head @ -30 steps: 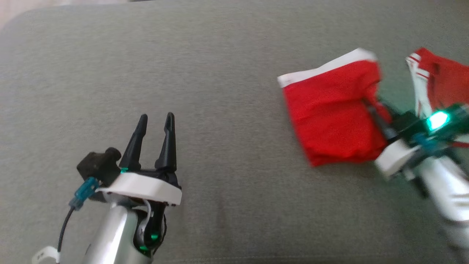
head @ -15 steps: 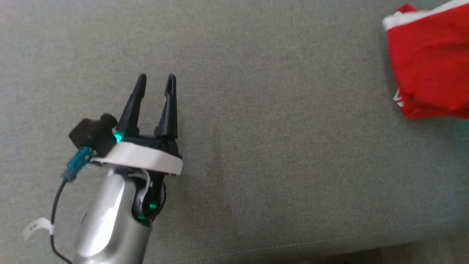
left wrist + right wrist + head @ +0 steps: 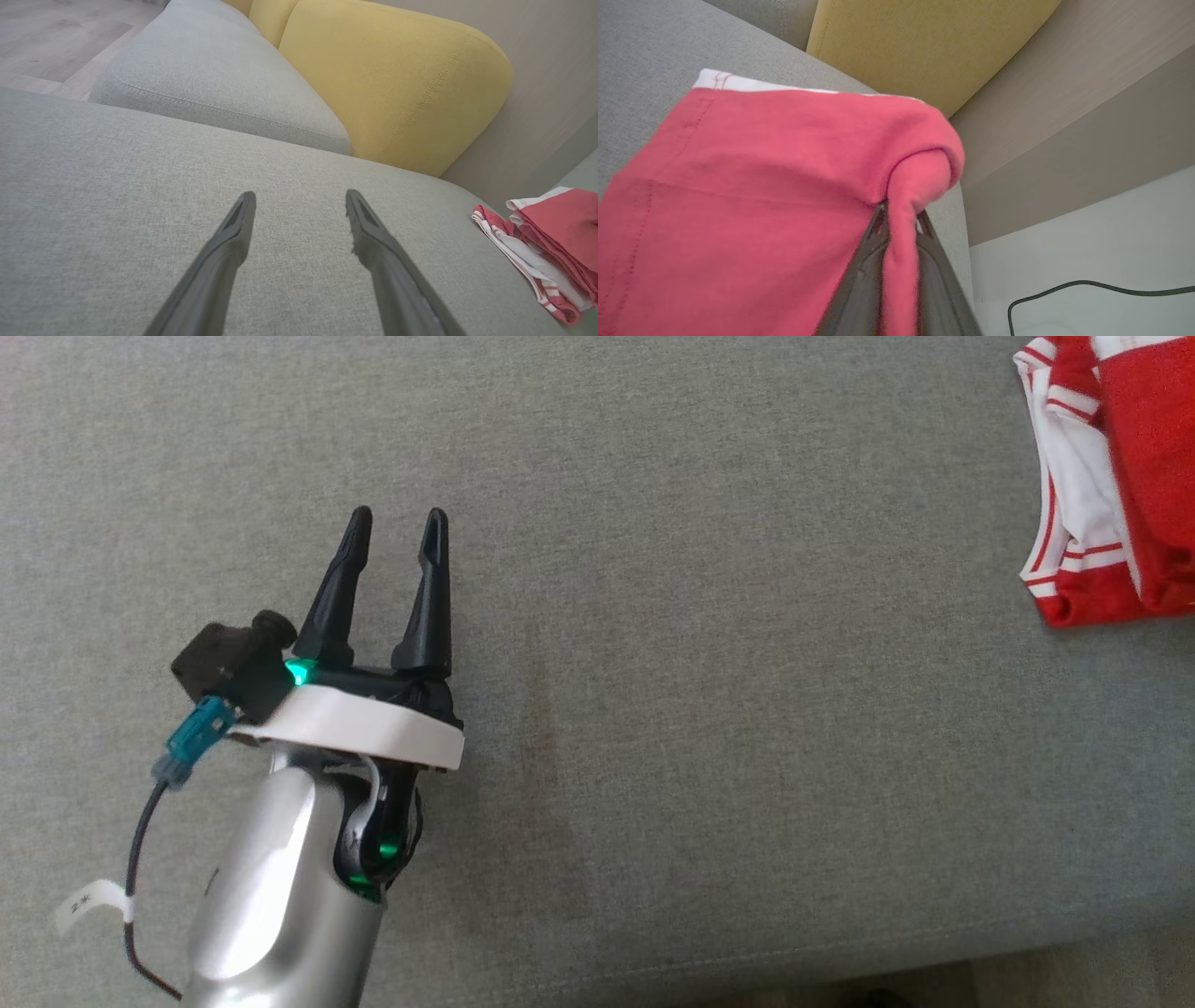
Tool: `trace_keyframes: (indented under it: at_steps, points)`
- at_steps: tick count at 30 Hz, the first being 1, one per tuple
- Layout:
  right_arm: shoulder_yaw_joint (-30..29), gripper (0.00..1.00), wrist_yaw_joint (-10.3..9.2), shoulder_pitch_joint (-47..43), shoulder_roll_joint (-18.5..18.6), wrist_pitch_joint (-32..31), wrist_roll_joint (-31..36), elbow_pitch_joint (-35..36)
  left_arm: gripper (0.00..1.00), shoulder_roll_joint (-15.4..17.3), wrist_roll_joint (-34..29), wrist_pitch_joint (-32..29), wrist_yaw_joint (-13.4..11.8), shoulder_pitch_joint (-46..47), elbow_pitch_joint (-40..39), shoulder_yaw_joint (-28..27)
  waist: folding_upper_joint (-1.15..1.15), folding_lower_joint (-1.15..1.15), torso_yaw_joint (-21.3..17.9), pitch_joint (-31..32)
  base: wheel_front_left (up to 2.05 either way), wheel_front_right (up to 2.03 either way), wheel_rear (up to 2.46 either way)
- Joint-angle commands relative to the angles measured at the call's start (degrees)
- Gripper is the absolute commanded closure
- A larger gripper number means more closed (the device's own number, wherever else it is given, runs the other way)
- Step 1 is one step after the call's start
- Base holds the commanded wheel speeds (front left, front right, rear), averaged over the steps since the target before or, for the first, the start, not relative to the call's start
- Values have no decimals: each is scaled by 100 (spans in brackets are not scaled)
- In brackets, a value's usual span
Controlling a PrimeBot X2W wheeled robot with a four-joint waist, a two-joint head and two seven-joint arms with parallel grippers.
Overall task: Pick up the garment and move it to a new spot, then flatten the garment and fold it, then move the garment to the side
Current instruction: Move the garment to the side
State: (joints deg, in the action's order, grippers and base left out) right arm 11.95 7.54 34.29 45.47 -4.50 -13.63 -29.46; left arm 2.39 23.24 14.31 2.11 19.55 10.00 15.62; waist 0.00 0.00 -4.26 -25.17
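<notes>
Plainly, grey sofa seat (image 3: 709, 709) beneath garment (image 3: 1120, 476).

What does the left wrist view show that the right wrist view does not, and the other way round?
Left wrist view, not the right: the left gripper with jaws open over the seat, a striped cloth, wood floor. Right wrist view, not the left: the right gripper, jaws shut on a fold of the red garment, and a black cable. Both: grey seat, yellow backrest, red garment.

Two tools (image 3: 397, 518) (image 3: 902, 215), two garments (image 3: 1074, 513) (image 3: 1153, 476), one sofa (image 3: 709, 728)
</notes>
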Motion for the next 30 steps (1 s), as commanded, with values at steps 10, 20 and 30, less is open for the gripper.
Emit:
trace_keyframes:
  at_steps: [10,20,30]
  points:
    - [-529,0,-5,-334,-19,-150,-158,391,0,49,-17,69,14,155,-125,-220,0,0,-4,47,0,0,0]
    - [-806,0,-5,-209,-917,74,-50,1316,0,49,41,69,-20,38,-116,-290,0,0,32,493,0,0,0]
    - [-734,0,-5,-928,-2825,919,-81,2057,0,49,68,69,-117,-342,-263,-431,0,0,322,1307,0,0,0]
